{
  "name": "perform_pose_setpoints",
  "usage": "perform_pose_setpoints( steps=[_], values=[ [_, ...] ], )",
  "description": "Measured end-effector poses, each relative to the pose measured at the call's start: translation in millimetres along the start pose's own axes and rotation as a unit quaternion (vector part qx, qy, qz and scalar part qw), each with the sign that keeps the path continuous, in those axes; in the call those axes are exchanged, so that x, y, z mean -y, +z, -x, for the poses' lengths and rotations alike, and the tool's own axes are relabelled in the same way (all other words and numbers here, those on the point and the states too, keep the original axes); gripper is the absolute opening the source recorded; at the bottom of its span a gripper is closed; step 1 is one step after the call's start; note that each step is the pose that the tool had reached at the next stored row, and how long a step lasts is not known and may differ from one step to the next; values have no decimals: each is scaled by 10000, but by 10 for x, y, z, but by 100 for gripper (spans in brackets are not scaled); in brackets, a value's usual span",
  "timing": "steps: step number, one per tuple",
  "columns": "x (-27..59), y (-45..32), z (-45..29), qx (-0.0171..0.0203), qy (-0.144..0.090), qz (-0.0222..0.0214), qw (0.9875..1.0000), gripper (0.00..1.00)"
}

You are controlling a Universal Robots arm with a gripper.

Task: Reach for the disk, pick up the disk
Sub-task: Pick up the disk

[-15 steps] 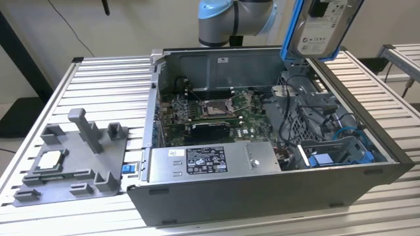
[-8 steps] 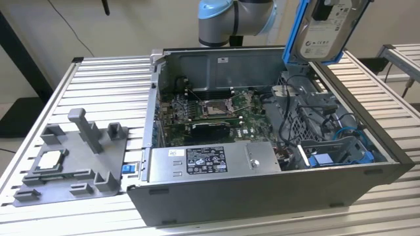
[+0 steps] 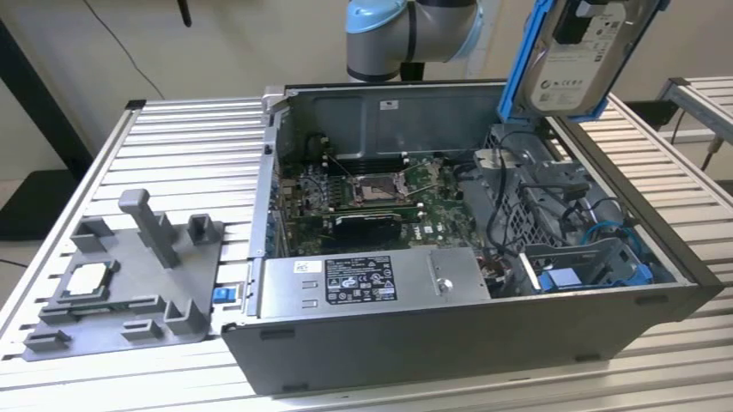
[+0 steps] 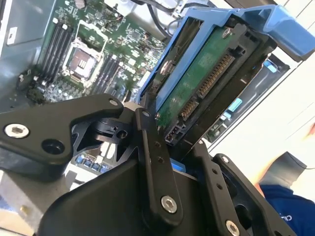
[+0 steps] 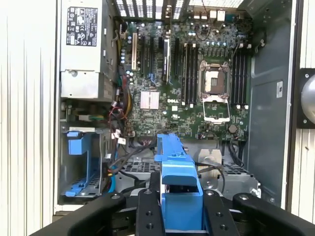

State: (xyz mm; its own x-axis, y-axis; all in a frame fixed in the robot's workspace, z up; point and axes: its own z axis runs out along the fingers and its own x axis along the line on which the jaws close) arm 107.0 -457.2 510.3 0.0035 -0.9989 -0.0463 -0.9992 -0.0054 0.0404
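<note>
The disk, a silver hard drive with a white label in a bright blue bracket, hangs tilted above the back right corner of the open computer case in the exterior view. My gripper holds it from above, shut on it. In the second wrist view the black fingers clamp the disk, whose green circuit-board underside and connector show. In the first wrist view the blue bracket sits between the fingers.
Inside the case lie the motherboard, a grey power supply box with a sticker, loose cables and an empty blue drive cage. A grey fixture holding a small silver chip sits at the exterior view's left. A blue sleeve is nearby.
</note>
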Motion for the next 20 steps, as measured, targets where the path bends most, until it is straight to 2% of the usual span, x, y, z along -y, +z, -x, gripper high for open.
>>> perform_pose_setpoints(
  steps=[14,20],
  values=[
    [-2,-11,-320,0,2,0,10000,0],
    [-5,-14,-487,0,2,0,10000,0]
  ],
)
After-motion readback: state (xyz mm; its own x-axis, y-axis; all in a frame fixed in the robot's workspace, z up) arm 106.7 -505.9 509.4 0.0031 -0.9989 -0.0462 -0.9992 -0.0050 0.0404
